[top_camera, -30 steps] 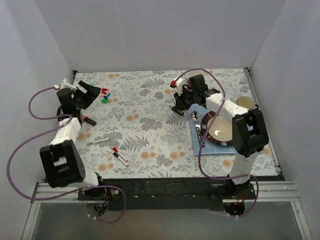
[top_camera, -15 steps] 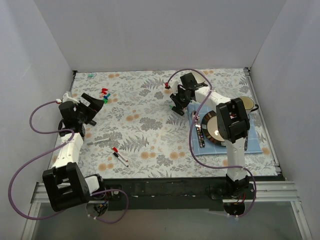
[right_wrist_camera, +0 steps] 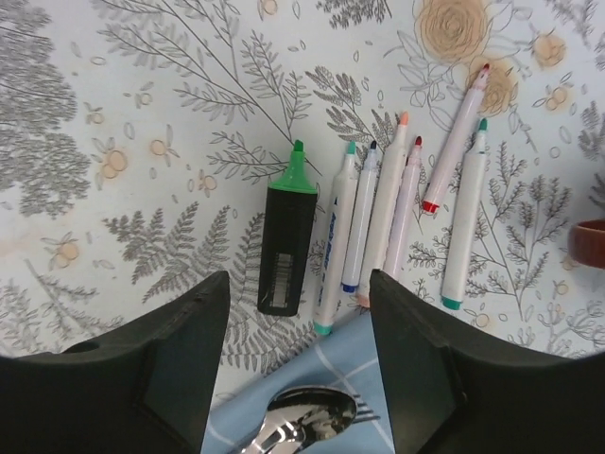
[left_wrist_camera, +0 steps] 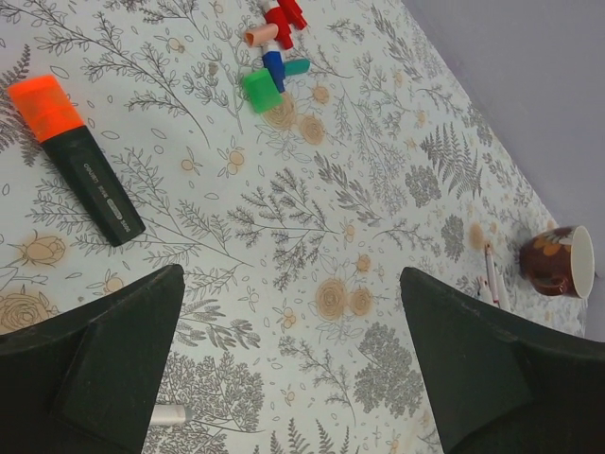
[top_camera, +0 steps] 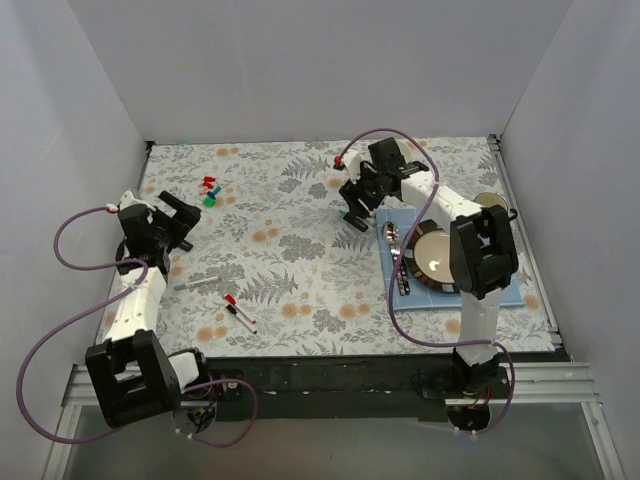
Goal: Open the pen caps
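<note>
Several loose pen caps, red, orange, blue and green, lie in a small heap at the far left. My left gripper hangs open over bare cloth nearer than them, holding nothing. A black highlighter with an orange cap lies just beyond its left finger. My right gripper stands open and empty over a row of several uncapped white pens and a black highlighter with a bare green tip. A red-capped pen and a grey pen lie near the front left.
A blue mat at the right carries a brown bowl and cutlery; the spoon shows under my right gripper. A brown mug stands behind the mat. White walls close in the flowered cloth.
The right gripper has opened wide above the row of pens. The left gripper has opened fully and drawn back toward the near left, away from the caps.
</note>
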Controlling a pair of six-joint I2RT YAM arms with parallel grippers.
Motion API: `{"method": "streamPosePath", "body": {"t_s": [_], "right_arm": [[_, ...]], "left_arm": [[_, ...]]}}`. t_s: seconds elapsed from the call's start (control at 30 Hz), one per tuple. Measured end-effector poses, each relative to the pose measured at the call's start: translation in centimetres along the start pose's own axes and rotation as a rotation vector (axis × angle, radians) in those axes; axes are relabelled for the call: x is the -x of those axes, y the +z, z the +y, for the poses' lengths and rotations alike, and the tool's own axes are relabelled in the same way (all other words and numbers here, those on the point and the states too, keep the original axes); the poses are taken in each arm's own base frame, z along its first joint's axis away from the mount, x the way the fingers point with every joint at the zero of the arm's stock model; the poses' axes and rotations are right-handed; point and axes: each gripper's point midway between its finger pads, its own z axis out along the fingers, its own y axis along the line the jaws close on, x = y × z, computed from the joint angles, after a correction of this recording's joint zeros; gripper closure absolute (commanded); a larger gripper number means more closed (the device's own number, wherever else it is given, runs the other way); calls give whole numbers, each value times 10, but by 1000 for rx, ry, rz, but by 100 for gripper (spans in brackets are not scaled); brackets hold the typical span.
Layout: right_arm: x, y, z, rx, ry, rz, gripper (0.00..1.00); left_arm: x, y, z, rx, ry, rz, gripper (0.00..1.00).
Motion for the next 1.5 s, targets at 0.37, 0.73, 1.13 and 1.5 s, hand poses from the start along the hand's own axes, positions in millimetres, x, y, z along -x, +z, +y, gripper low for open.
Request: {"method": "streamPosePath", "body": {"t_s": [0.37,0.73,1.13,1.5], "right_arm": [[32,-51,35,89,-50,-182,28],[27,-47,60,210,-34,-211,27],[34,-56,73,264,-28,-260,27],[42,-61,80,296,-25,-296,27]], "left_arm": [[2,0,8,37,21,-17,2],[6,-1,10,52,35,-36,2],[-1,2,31,153,7,-21,3],[-11,17,71,367,-71,22,14]]}}
